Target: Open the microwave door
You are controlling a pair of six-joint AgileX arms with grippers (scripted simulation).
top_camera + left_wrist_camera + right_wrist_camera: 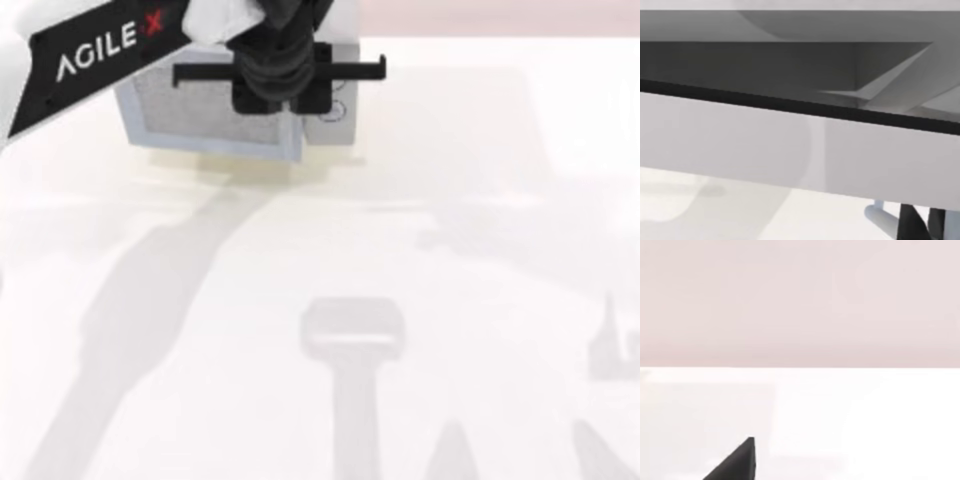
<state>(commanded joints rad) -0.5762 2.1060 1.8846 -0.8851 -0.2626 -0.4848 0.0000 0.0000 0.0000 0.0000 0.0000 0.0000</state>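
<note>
Matt light-grey plastic-looking microwave [330, 115]; speckled, rough-looking mesh on door [200, 110]. Smooth, pale, faintly glossy counter [300, 300]. Matt black, plastic-like left pincer [280, 72].

Much of the microwave and both grippers cannot be made out.

In the top view the left arm [100, 50] and its dark wrist cover the top of the microwave [340, 110] and the upper part of the microwave door [200, 115]; the handle is hidden, the knobs show only as faint rings beside the wrist, and the oven's back is cut off by the picture's top edge. The left gripper's fingers lie under the wrist there. The left wrist view shows only a pale panel edge and a dark gap, too close to name. The right wrist view shows just one dark tip of the right gripper [737, 462], cut off at the picture's edge.
</note>
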